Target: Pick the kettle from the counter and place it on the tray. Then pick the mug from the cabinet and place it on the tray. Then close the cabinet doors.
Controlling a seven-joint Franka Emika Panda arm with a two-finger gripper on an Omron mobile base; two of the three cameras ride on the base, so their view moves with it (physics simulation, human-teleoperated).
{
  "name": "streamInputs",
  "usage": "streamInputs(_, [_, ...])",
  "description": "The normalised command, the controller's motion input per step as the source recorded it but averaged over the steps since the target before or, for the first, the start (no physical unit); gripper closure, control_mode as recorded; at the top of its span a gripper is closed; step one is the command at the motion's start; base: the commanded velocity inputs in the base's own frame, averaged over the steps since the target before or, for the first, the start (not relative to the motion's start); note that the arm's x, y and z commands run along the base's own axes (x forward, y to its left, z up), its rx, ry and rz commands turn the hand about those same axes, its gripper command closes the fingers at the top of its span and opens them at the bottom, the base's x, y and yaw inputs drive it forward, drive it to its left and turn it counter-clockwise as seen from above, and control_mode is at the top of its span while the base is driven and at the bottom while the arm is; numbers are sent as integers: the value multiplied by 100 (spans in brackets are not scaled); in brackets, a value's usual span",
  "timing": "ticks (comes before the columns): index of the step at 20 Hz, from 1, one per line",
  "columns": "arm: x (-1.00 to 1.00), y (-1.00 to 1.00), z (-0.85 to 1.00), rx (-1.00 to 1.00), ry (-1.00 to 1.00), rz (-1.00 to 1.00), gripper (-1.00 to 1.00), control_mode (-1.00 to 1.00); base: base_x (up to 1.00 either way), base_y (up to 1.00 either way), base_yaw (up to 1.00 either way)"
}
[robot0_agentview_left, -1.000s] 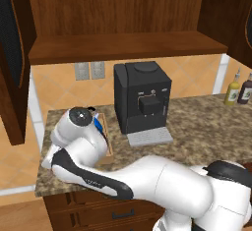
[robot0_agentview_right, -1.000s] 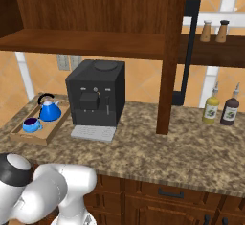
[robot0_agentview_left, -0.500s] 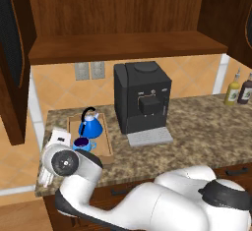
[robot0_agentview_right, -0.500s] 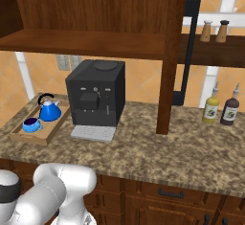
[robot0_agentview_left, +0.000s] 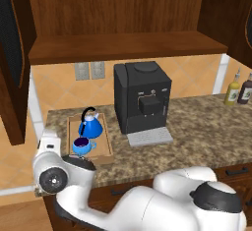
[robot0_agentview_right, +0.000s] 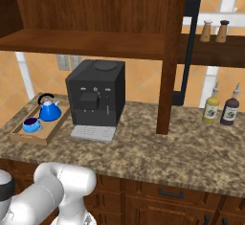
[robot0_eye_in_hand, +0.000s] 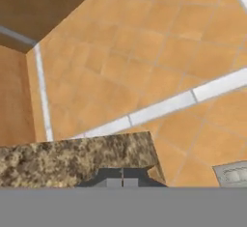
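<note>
The blue kettle point(robot0_agentview_left: 91, 125) point(robot0_agentview_right: 49, 110) stands upright at the far end of the light-wood tray point(robot0_agentview_left: 105, 143) point(robot0_agentview_right: 46, 135). In front of it on the same tray sits the blue mug point(robot0_agentview_left: 81, 145) point(robot0_agentview_right: 31, 124). The tray lies at the left end of the granite counter point(robot0_agentview_left: 206, 127) point(robot0_agentview_right: 191, 152). The cabinet point(robot0_agentview_left: 123, 45) point(robot0_agentview_right: 86, 42) is open, with its left door point(robot0_agentview_left: 12, 63) and right door point(robot0_agentview_right: 191, 47) swung out. My gripper point(robot0_eye_in_hand: 123, 182) is shut on nothing, low beyond the counter's left corner point(robot0_eye_in_hand: 72, 161), facing the tiled wall.
A black coffee machine point(robot0_agentview_left: 142, 100) point(robot0_agentview_right: 95, 95) stands on the counter right of the tray. Two bottles point(robot0_agentview_left: 238, 88) point(robot0_agentview_right: 221, 108) stand at the far right. Shakers point(robot0_agentview_right: 214, 30) rest on a side shelf. My white arm crosses in front of the counter's drawers point(robot0_agentview_right: 167, 193).
My arm has swung down and to the left, off the tray, so kettle and mug now show. The gripper stays shut. The things on the counter have not moved.
</note>
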Motion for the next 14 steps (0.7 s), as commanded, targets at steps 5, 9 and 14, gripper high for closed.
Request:
streamInputs(5, [-3, 33, 3, -8, -38, 0, 100, -100, 0, 0, 0])
streamInputs(9, [-21, 51, 29, -5, -29, 0, 100, -100, 0, 0, 0])
streamInputs(14, [-3, 19, 2, -1, -3, 0, 100, -100, 0, 0, 0])
